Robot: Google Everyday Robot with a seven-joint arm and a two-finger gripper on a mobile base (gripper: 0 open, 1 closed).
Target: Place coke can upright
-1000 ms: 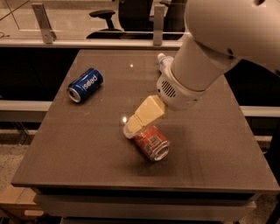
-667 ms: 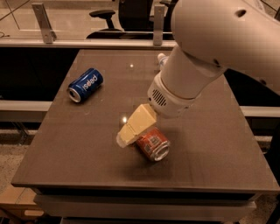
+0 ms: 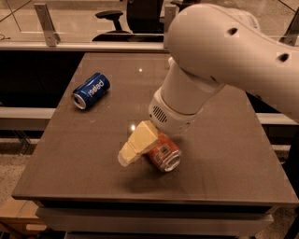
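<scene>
The coke can [image 3: 164, 155] is red with a silver end and lies on its side near the front middle of the dark table [image 3: 224, 154]. Its open end faces the front right. My gripper [image 3: 135, 145] is cream-coloured and sits low over the table, right against the can's left side and partly in front of it. The big white arm [image 3: 210, 60] comes down from the upper right and the gripper hides the can's far end. The gripper does not have hold of the can.
A blue Pepsi can [image 3: 91, 90] lies on its side at the table's back left. A rail with a metal bracket [image 3: 46, 23] and an office chair [image 3: 117, 14] stand beyond the far edge. The table's front edge is close below the coke can.
My arm has swung lower and further over the table. The gripper has slid a little to the left and down beside the coke can. The coke can and the Pepsi can have not moved.
</scene>
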